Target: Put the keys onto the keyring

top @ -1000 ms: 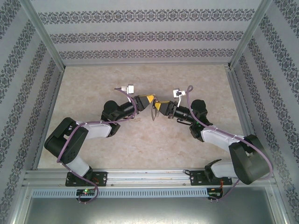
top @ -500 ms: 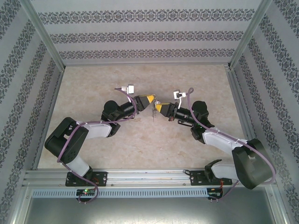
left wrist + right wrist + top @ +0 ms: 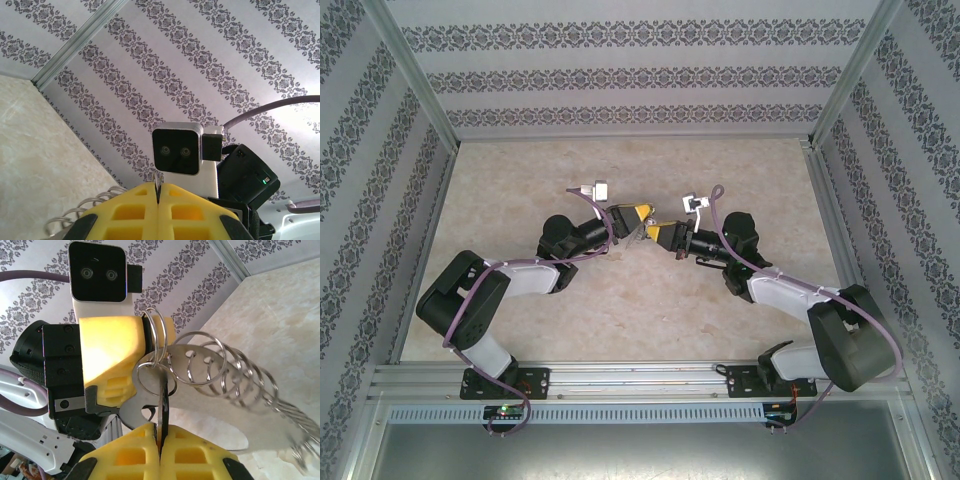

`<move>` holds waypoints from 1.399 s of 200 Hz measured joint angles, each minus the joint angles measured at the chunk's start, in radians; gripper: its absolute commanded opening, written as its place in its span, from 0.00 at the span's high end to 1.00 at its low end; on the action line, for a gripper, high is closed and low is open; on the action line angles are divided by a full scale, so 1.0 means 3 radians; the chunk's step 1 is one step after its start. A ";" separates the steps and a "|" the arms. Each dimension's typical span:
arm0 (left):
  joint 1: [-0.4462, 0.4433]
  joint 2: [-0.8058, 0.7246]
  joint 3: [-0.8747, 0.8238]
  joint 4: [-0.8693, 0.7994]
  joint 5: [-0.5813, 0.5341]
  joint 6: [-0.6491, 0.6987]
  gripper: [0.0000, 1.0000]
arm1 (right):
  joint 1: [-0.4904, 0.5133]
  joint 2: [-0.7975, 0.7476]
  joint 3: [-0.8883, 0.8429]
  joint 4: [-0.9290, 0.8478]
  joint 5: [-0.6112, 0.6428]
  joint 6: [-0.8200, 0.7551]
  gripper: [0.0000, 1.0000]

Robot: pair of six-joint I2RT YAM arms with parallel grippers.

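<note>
Top external view: both arms bent inward over the marbled table (image 3: 520, 190), left gripper (image 3: 639, 214) and right gripper (image 3: 657, 232) meeting tip to tip near its middle. Between the tips, a silvery speck, too small from up here to name.

Right wrist view, far closer: right gripper's yellow fingers (image 3: 130, 447) pressed together at the bottom edge, pinching the key (image 3: 162, 402), seen edge-on as a thin dark strip rising from the seam. Just behind it, the keyring (image 3: 240, 432), shown by its flat grey face, running right and downward and blurring toward the far end. A small split ring (image 3: 150, 382) around the dark strip or hard against it; cannot tell which. Chain (image 3: 225, 367) of wide silvery links curling off to the right above the grey plate, table beneath. Opposite, the left gripper's yellow block clamped on the keyring's upper left end, a silvery ring poking out beside it, and the left wrist camera (image 3: 97, 271) on top.

Left wrist view, the same meeting from the other side: own yellow fingers shut tight, a hairline sliver of metal standing in the seam. Chain links in a blurred curl at lower left. Straight ahead, the right wrist camera (image 3: 177, 150), with the patterned wall (image 3: 225, 60) behind.
</note>
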 measured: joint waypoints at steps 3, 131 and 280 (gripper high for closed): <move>0.0000 0.0000 0.0000 0.0000 0.0000 0.0000 1.00 | -0.0001 0.0000 0.0000 -0.0001 0.0000 0.0000 1.00; -0.0001 0.0000 0.0000 0.0003 0.0000 0.0001 1.00 | -0.0123 -0.0441 -0.0200 -0.0407 0.0033 -0.0085 0.51; -0.0001 0.0000 0.0000 0.0003 0.0090 0.0000 1.00 | -0.0314 -0.0350 0.0273 -0.0600 0.0191 -0.0127 0.60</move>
